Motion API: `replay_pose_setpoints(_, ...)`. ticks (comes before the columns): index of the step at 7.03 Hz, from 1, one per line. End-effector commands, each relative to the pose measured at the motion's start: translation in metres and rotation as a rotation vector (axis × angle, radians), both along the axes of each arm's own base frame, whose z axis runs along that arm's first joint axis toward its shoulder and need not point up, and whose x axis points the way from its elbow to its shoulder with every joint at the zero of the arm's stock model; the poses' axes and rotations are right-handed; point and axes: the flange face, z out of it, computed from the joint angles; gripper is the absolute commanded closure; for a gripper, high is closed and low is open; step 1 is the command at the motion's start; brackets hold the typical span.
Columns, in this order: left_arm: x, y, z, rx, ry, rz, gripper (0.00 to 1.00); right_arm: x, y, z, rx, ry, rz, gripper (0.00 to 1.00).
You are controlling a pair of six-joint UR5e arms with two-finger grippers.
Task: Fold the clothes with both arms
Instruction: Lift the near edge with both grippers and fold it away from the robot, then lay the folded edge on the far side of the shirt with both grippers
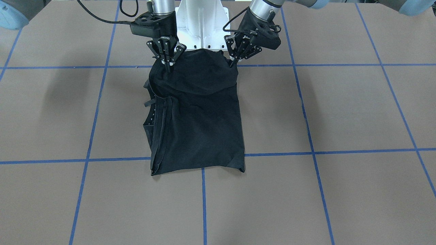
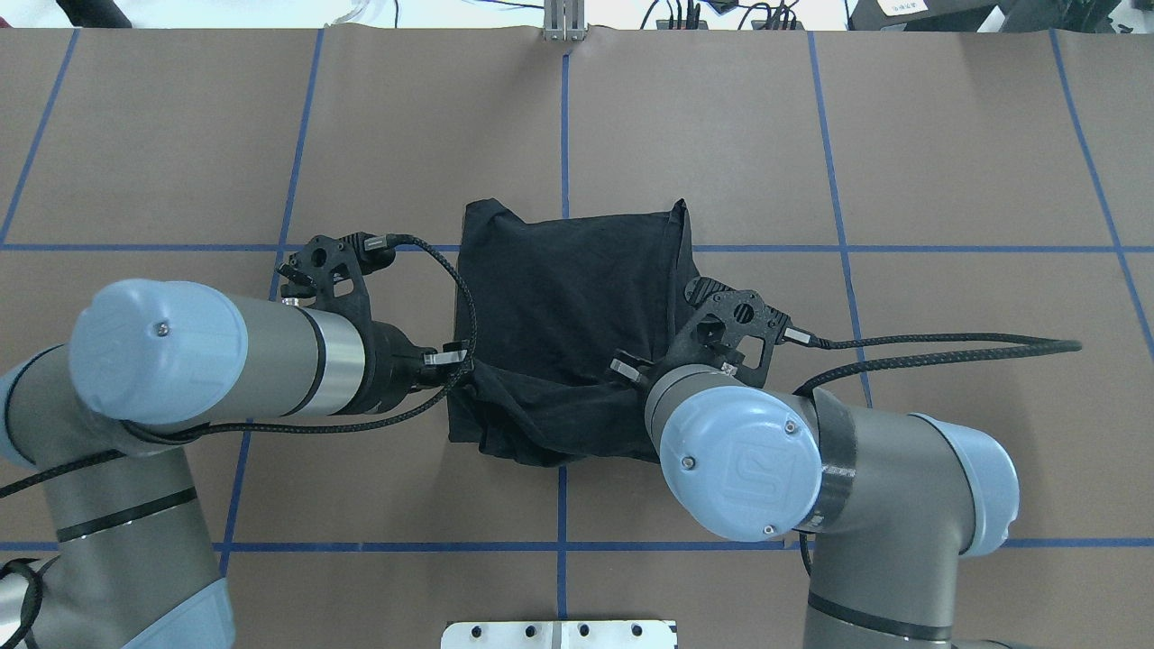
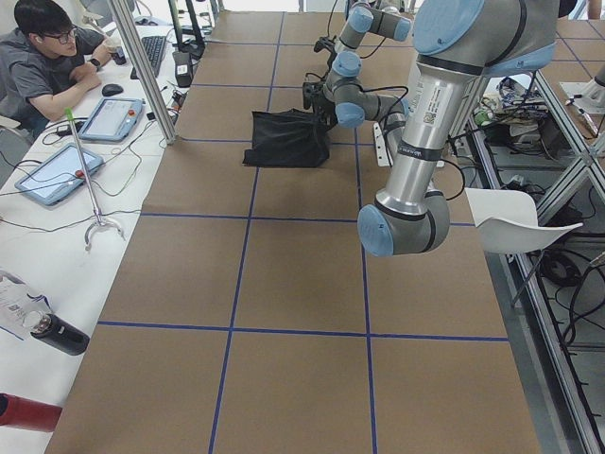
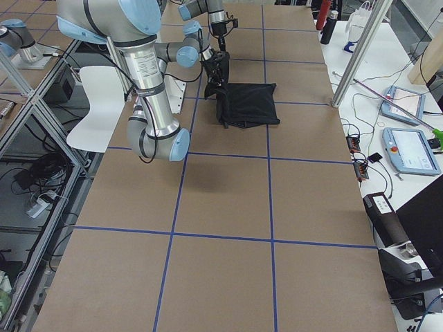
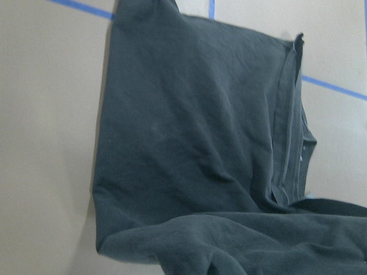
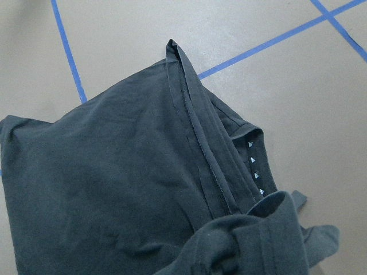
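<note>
T-shirt (image 1: 201,129) plain black, tiny white marks along an inner hem | counter (image 1: 340,109) brown, blue tape grid (image 1: 340,150) | left arm (image 2: 270,351), right arm (image 2: 892,487) silver-grey, light-blue caps | left end effector (image 1: 235,63), right end effector (image 1: 168,66) black | pedestal (image 1: 204,20) white

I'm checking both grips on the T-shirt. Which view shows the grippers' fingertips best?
Front-facing exterior: right gripper and left gripper both visibly pinch the lifted edge of the T-shirt. Overhead looks from behind, hiding them; side views are too distant; wrist cameras show only cloth.
</note>
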Motion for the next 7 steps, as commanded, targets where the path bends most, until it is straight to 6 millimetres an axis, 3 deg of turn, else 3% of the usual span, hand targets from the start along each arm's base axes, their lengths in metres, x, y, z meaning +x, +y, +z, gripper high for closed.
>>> replay_pose_setpoints(1,0.011,-0.043,-0.002,0.044,-0.038,-0.031,1.00,-0.001,-0.033,0.004,0.005,0.016,0.044,1.00)
replay_pose_setpoints(3,0.021,-0.079,0.002,0.060,-0.081,-0.059,1.00,-0.013,-0.064,0.006,0.016,0.014,0.060,1.00)
replay_pose_setpoints(5,0.025,-0.119,0.018,0.080,-0.131,-0.085,1.00,-0.021,-0.101,0.009,0.006,0.048,0.082,1.00)
replay_pose_setpoints(7,0.041,-0.156,0.032,0.080,-0.172,-0.103,1.00,-0.055,-0.157,0.006,-0.002,0.064,0.109,1.00)
